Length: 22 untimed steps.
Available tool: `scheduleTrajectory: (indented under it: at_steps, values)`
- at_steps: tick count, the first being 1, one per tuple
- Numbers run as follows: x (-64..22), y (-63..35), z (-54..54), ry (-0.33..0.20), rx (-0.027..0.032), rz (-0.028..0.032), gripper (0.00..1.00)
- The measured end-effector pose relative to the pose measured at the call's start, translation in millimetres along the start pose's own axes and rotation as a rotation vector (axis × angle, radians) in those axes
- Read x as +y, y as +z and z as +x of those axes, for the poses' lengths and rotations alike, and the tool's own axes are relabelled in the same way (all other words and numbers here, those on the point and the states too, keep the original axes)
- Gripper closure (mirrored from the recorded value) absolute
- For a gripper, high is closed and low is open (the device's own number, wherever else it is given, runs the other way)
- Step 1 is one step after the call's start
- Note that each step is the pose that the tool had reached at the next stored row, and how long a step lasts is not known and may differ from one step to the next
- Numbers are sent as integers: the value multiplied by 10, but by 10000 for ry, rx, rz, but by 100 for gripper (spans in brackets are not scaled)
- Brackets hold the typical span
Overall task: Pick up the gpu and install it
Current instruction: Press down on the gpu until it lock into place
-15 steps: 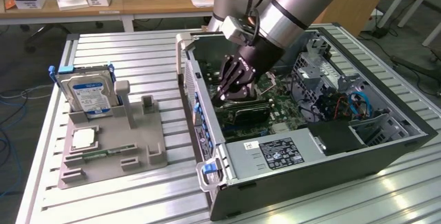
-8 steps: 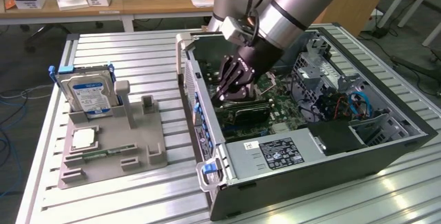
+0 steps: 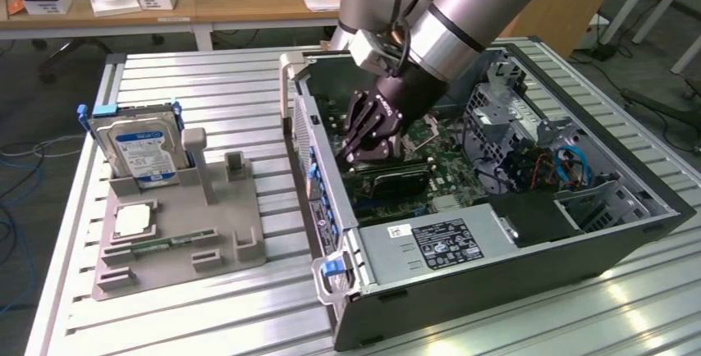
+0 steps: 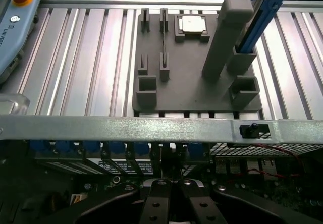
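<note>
The gpu (image 3: 396, 177) sits inside the open computer case (image 3: 613, 233), lying low over the green motherboard (image 3: 451, 163) directly beneath the gripper (image 3: 367, 144); only its dark upper face is visible, and whether it is fully seated in a slot cannot be told. The gripper is lowered into the case with its black fingers (image 4: 171, 204) clenched together; they are not pinching the card's edge, and whether they are resting on it is not discernible. In the wrist view the fingers meet just inside the case's silver side rail (image 4: 151, 128). Outside the case, toward the exterior view's left, a grey parts holder (image 3: 180, 237) rests on the slatted aluminium table (image 3: 219, 85). A silver hard drive (image 3: 140, 149) with a blue label stands upright at the holder's far end. A square processor chip (image 3: 131, 221) lies flat on the holder, and a narrow green memory stick (image 3: 164, 244) lies just beside it.
</note>
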<state>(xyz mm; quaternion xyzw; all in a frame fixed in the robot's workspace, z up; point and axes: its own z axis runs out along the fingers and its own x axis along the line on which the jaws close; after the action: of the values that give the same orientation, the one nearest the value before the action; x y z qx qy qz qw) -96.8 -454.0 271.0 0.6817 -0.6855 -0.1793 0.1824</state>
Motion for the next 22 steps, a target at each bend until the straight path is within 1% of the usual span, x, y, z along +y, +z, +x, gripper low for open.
scheduleTrajectory:
  at_steps: [2, 4, 5, 6, 8, 9, 11, 12, 15, 22]
  values:
    - [-7, 15, -1, 3, -2, -23, 90]
    - [-9, 15, 0, 1, 1, -30, 90]
    - [-14, 11, 0, 2, 2, -51, 90]
    - [-22, 7, -1, 4, 1, -84, 90]
    - [-36, -3, -2, 5, 4, -182, 90]
    - [-47, -9, -5, 4, 5, -221, 90]
    - [-68, -21, -9, 5, 5, -276, 90]
    - [-78, -27, -11, 4, 7, -293, 90]
    - [-98, -39, -22, 9, 14, -324, 90]
    - [-110, -37, -15, 11, 23, -329, 90]
